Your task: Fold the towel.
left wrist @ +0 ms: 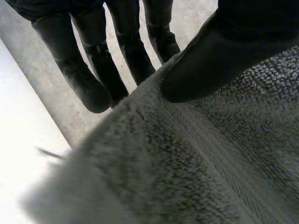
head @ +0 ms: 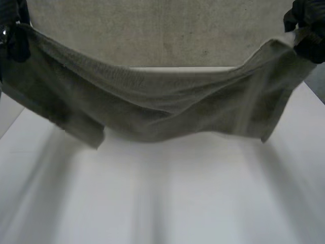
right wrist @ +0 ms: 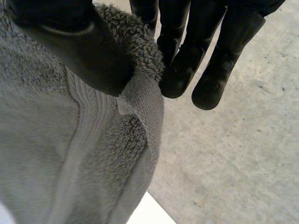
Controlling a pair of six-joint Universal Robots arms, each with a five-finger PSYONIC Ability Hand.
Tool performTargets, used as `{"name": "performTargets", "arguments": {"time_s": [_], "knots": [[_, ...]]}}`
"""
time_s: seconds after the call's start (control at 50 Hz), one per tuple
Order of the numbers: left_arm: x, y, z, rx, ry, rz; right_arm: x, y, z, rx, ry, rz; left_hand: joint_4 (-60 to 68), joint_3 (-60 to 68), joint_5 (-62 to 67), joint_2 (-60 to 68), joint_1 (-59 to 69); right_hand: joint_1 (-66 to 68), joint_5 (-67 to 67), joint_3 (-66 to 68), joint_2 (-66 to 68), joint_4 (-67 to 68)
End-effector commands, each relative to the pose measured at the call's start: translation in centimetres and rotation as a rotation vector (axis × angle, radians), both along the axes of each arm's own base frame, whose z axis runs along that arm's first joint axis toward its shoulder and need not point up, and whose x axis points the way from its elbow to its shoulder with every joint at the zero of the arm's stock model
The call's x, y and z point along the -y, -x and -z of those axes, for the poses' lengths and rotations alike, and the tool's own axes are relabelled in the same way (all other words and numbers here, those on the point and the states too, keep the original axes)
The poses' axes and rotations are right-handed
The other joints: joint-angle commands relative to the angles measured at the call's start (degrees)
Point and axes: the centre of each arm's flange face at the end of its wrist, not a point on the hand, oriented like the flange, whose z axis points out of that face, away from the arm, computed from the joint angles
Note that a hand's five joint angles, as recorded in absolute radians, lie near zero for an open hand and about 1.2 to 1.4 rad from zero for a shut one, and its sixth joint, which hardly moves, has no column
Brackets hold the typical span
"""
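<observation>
Looking down from the head camera, we are seeing a grey-green towel point(head: 162, 107) hanging in the air above the white table point(head: 162, 203), stretched wide between the two black hands. The left hand point(head: 14, 40) is holding one upper corner and the right hand point(head: 309, 33) is holding the other, and the cloth is sagging in the middle. Beyond the table's far edge a grey concrete floor point(head: 152, 30) is showing. Moving to the left wrist camera, we are looking along the left palm: its thumb point(left wrist: 210, 60) is pressing on the looped face of the towel near the edge, while its fingers point(left wrist: 79, 70) are reaching straight behind that edge, so this hand is pinching the cloth. The floor and a strip of the table are lying below. Moving to the right wrist camera, we are finding a matching grip: the right thumb point(right wrist: 79, 46) is lying on the towel's corner beside its woven band, and the right fingers point(right wrist: 187, 51) are standing just behind the cloth, clamping it against the thumb, with the floor underneath.
</observation>
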Motion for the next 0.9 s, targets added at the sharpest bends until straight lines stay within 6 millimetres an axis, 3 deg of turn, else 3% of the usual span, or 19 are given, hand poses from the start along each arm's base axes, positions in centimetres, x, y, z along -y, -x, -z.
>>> {"name": "performTargets", "arguments": {"time_s": [0.02,0.1,0.16,0.2,0.3,0.38,0.42,0.44,0.46,0.48,0.52,0.54,0.58,0.64,0.72,0.76,0.82,0.88,0.9], "knots": [[2.1,0.7,2.9,0.048,-0.144,0.008,3.1,0.2,1.5,-0.066,-0.076,0.020,-7.6,-8.7,-16.6,-6.3,-3.5,4.3,4.3,3.1,5.0,3.3],[5.1,2.0,7.0,0.129,-0.285,0.011,5.3,-1.4,4.7,-0.151,-0.169,0.021,-7.6,-8.7,-16.6,-6.3,-3.5,4.3,4.3,3.1,5.0,3.3],[6.0,2.4,8.5,0.172,-0.325,0.007,5.9,-2.0,5.9,-0.205,-0.190,0.024,-7.6,-8.7,-16.6,-6.3,-3.5,4.3,4.3,3.1,5.0,3.3],[8.0,3.5,10.9,0.275,-0.371,-0.001,7.3,-2.6,8.3,-0.317,-0.217,0.056,-7.6,-8.7,-16.6,-6.3,-3.5,4.3,4.3,3.1,5.0,3.3],[10.4,5.5,12.8,0.401,-0.368,-0.006,9.6,-3.9,11.1,-0.434,-0.214,0.099,-7.6,-8.7,-16.6,-6.3,-3.5,4.3,4.3,3.1,5.0,3.3],[12.2,6.2,12.1,0.414,-0.310,-0.010,11.3,-5.3,10.9,-0.431,-0.133,0.126,-7.6,-8.7,-16.6,-6.3,-3.5,4.3,4.3,3.1,5.0,3.3],[13.7,6.8,9.0,0.358,-0.186,-0.022,13.1,-6.3,8.8,-0.369,0.049,0.162,-7.6,-8.7,-16.6,-6.3,-3.5,4.3,4.3,3.1,5.0,3.3],[13.7,6.8,9.0,0.358,-0.185,-0.022,13.1,-6.3,8.8,-0.369,0.050,0.162,-7.6,-8.7,-16.6,-6.3,-3.5,4.3,4.3,3.1,5.0,3.3],[14.3,7.0,6.9,0.311,-0.098,-0.029,13.9,-6.6,7.5,-0.322,0.159,0.182,-7.6,-8.7,-16.6,-6.3,-3.5,4.3,4.3,3.1,5.0,3.3],[14.3,7.0,6.9,0.311,-0.097,-0.029,13.9,-6.6,7.5,-0.321,0.160,0.183,-7.6,-8.7,-16.6,-6.3,-3.5,4.3,4.3,3.1,5.0,3.3],[14.7,7.2,2.6,0.175,0.080,-0.031,14.7,-7.1,4.6,-0.191,0.392,0.215,-7.6,-8.7,-16.6,-6.3,-3.5,4.3,4.3,3.1,5.0,3.3],[14.7,7.2,2.5,0.175,0.080,-0.031,14.7,-7.1,4.6,-0.190,0.393,0.215,-7.6,-8.7,-16.6,-6.3,-3.5,4.3,4.3,3.1,5.0,3.3],[13.9,6.4,-2.1,0.035,0.234,-0.013,13.4,-6.6,0.8,-0.054,0.599,0.248,-7.6,-8.7,-16.6,-6.3,-3.5,4.3,4.3,3.1,5.0,3.3],[13.1,5.8,-4.1,-0.037,0.275,0.014,11.9,-6.0,-1.2,-0.011,0.640,0.247,-7.6,-8.7,-16.6,-6.3,-3.5,4.3,4.3,3.1,5.0,3.3],[12.9,5.5,-3.7,-0.045,0.237,0.027,12.0,-6.0,1.1,-0.059,0.491,0.214,-7.6,-8.7,-16.6,-6.3,-3.5,4.3,4.3,3.1,5.0,3.3],[13.1,5.2,-1.8,-0.023,0.170,0.023,11.6,-6.2,3.7,-0.117,0.330,0.161,-7.6,-8.7,-16.6,-6.3,-3.5,4.3,4.3,3.1,5.0,3.3],[13.1,5.1,-0.6,-0.007,0.131,0.024,11.2,-6.3,5.0,-0.144,0.253,0.133,-7.6,-8.7,-16.6,-6.3,-3.5,4.3,4.3,3.1,5.0,3.3],[12.9,5.1,2.6,0.031,0.035,0.034,10.2,-6.5,7.4,-0.184,0.130,0.079,-7.6,-8.7,-16.6,-6.3,-3.5,4.3,4.3,3.1,5.0,3.3],[12.6,5.2,4.7,0.059,-0.023,0.054,9.9,-6.3,8.7,-0.200,0.077,0.070,-7.6,-8.7,-16.6,-6.3,-3.5,4.3,4.3,3.1,5.0,3.3]]}}
